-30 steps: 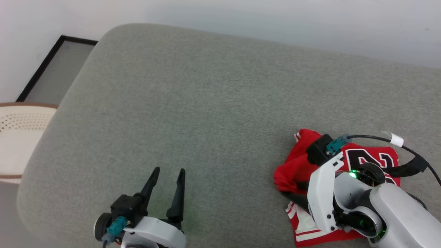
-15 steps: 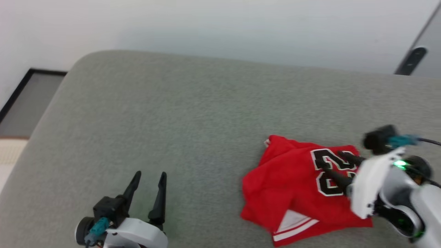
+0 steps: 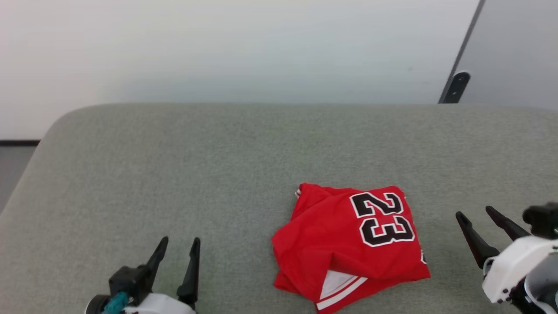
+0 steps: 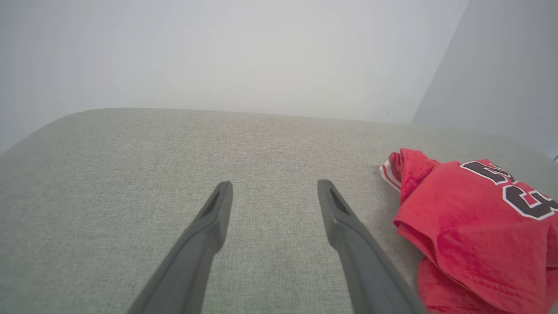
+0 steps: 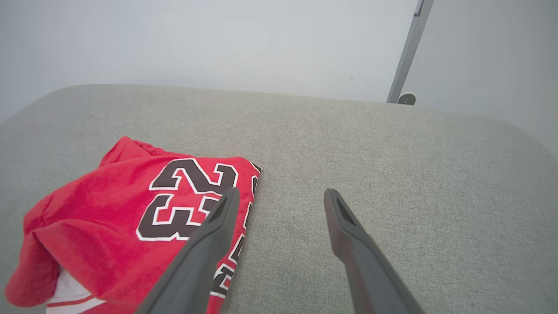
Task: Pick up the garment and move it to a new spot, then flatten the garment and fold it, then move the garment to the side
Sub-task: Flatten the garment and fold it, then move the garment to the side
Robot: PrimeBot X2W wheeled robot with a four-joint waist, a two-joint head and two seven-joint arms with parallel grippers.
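Note:
The garment is a red jersey with a black, white-outlined "23", lying in a loosely folded heap on the grey cushioned surface; a bit of white sleeve with red stripes peeks out at its near edge. It also lies at the right of the left wrist view, garment, and at the left of the right wrist view, garment. My right gripper stands open to the right of it, empty, apart from the cloth. My left gripper is open and empty at the lower left, well clear of the jersey.
A pale wall rises behind the cushioned surface. A grey panel with a dark edge strip stands at the back right. The surface's rounded left end drops off toward the floor. Bare grey fabric stretches between and behind the grippers.
My right gripper has opened, let go of the garment and drawn back to the right. The jersey now lies free. The head camera has turned right, shifting the whole picture.

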